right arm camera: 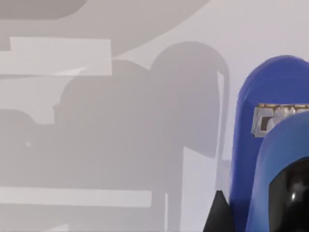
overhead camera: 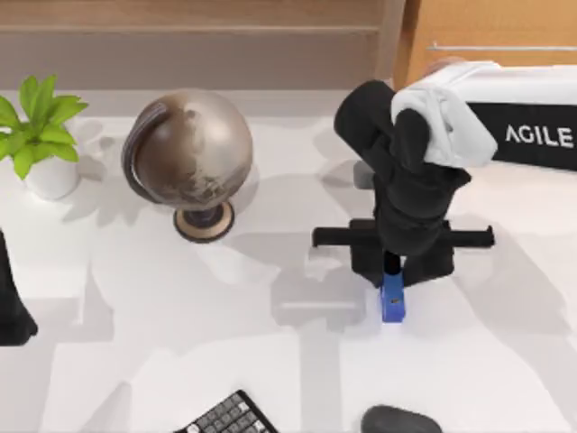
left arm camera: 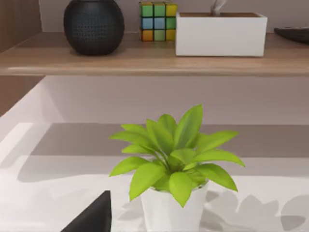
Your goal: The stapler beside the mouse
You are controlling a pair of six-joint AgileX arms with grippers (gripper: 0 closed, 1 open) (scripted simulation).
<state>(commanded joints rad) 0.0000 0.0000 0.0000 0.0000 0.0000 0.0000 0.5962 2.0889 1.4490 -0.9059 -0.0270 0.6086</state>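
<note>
From above, the right arm (overhead camera: 424, 171) reaches in from the right edge over the middle-right of the white tabletop (overhead camera: 180, 343). Its right gripper (overhead camera: 393, 271) points down onto the blue stapler (overhead camera: 393, 299), whose near end sticks out below the fingers. The fingers look closed around the stapler's far end, though whether it rests on the tabletop or hangs just above it cannot be told. The dark mouse (overhead camera: 401, 420) lies at the bottom edge, nearly in line with the stapler but well apart from it. A keyboard (overhead camera: 227, 419) corner sits to the mouse's left. A globe (overhead camera: 189, 153) on a round stand is at upper left, and a potted plant (overhead camera: 38, 135) at the far left. The left arm (overhead camera: 11, 298) is parked at the left edge.

The left wrist view looks past that plant (left arm camera: 174, 159) to a wooden shelf (left arm camera: 145, 60) carrying a black round speaker (left arm camera: 94, 25), a colour cube (left arm camera: 158, 20) and a white box (left arm camera: 221, 34).

The right wrist view shows the stapler (right arm camera: 251, 145) close up over the shadowed tabletop (right arm camera: 96, 121), with a dark fingertip (right arm camera: 294, 198) against it.
</note>
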